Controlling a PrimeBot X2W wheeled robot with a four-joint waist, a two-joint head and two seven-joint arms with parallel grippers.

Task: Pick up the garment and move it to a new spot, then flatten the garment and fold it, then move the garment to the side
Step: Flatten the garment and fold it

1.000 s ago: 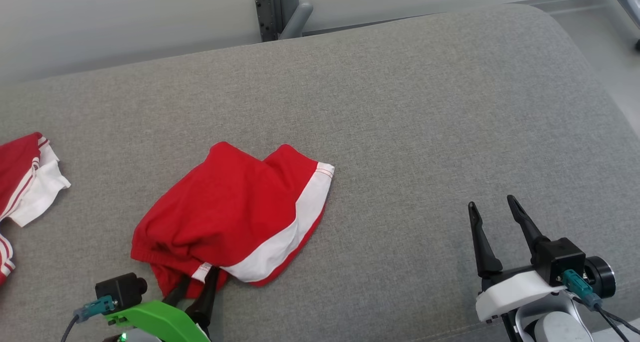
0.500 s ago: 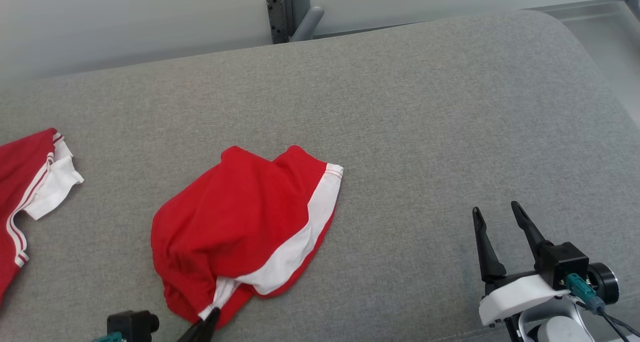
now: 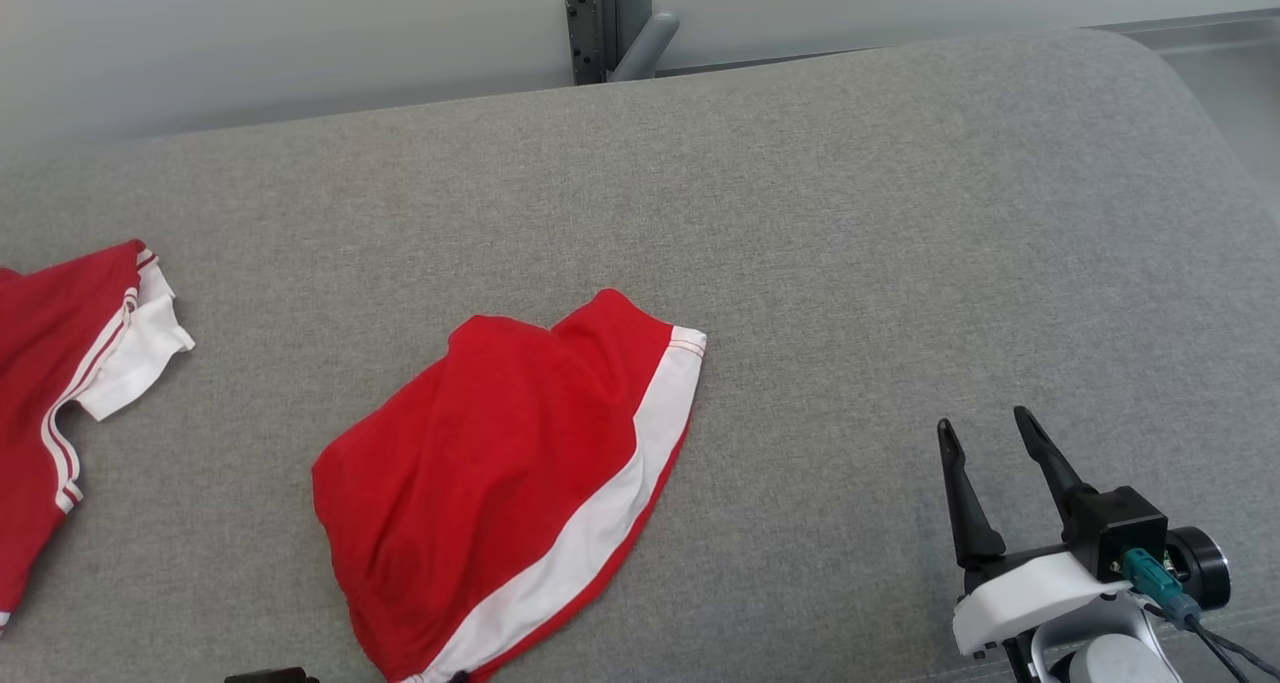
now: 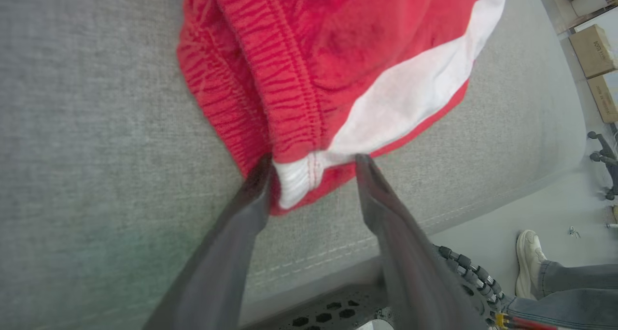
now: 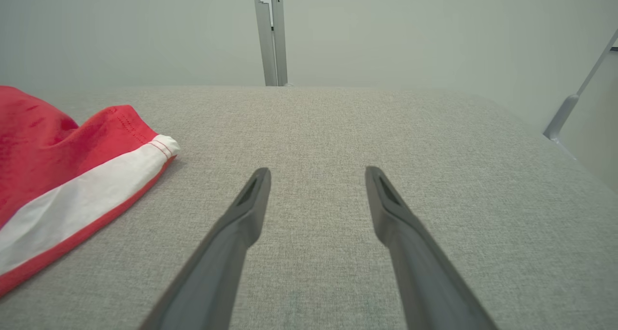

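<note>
The garment (image 3: 500,483) is a pair of red shorts with a white side stripe, lying stretched out on the grey cushion (image 3: 850,263) left of centre, its near end at the view's bottom edge. In the left wrist view my left gripper (image 4: 314,163) stands open, its fingers on either side of the white corner of the garment's (image 4: 338,54) ribbed waistband. My right gripper (image 3: 983,423) rests open at the lower right, well clear of the cloth. In the right wrist view the right gripper (image 5: 316,171) points over bare cushion, and the garment's (image 5: 48,175) hem lies to the left.
Another red and white garment (image 3: 60,363) lies at the far left. A grey post (image 3: 610,23) rises behind the cushion. Below the cushion's front seam a person's shoe (image 4: 528,257) and jeans leg show on the floor, with cardboard boxes (image 4: 591,50) beyond.
The head camera has shifted. My left gripper shut on the waistband corner, drew the garment toward the near edge so it lies longer and flatter, then opened. The right gripper kept its place.
</note>
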